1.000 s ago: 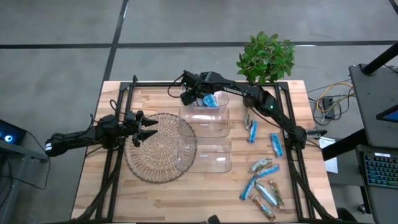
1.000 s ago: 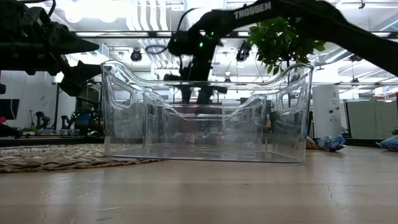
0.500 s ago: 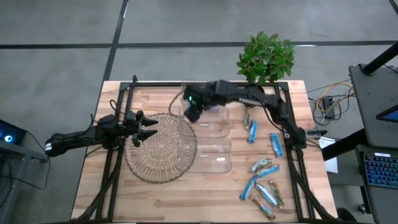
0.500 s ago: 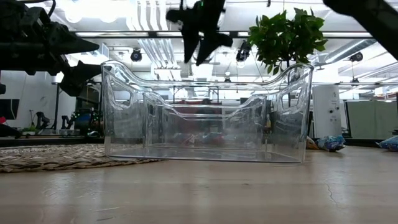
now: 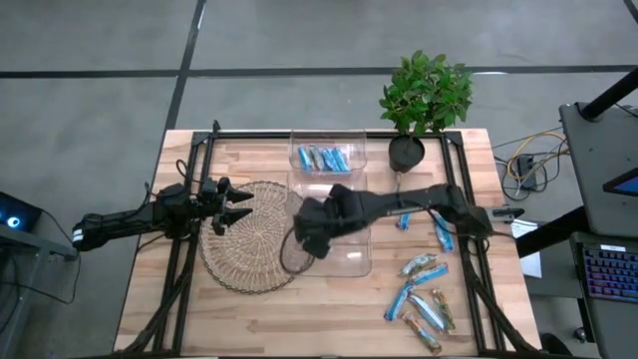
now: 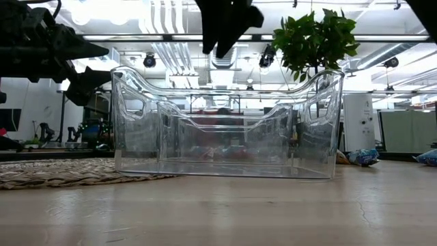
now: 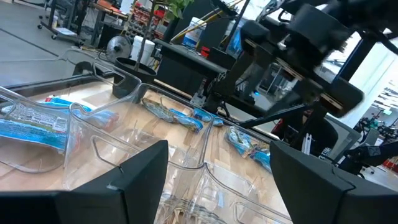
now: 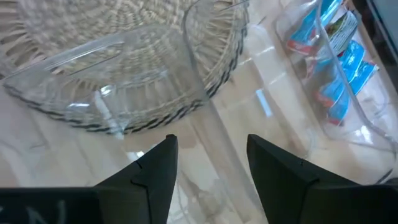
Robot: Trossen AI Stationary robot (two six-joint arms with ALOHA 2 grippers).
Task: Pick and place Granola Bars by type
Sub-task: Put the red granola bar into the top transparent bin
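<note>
Swung from the upper clear bin (image 5: 327, 160) down to mid-frame above the lower bin (image 5: 339, 249): right gripper (image 5: 311, 231), dark fingers apart, empty. Shiny blue Granola Bars (image 5: 324, 158) left in upper bin; left gripper (image 5: 235, 206) open over woven mat (image 5: 249, 249)

1. No legible text, label, brand name, number or sign appears in any current view.
2. Granola bar wrappers (image 8: 336, 59), in the clear bin beyond the right gripper (image 8: 208, 168): printing is present but too blurred to read.
3. Granola bar wrapper (image 7: 34, 127), in the clear bin ahead of the left gripper (image 7: 214, 186): markings are present but cannot be read.
4. Arm housings in the low view and the high view: no lettering is readable on them.
</note>
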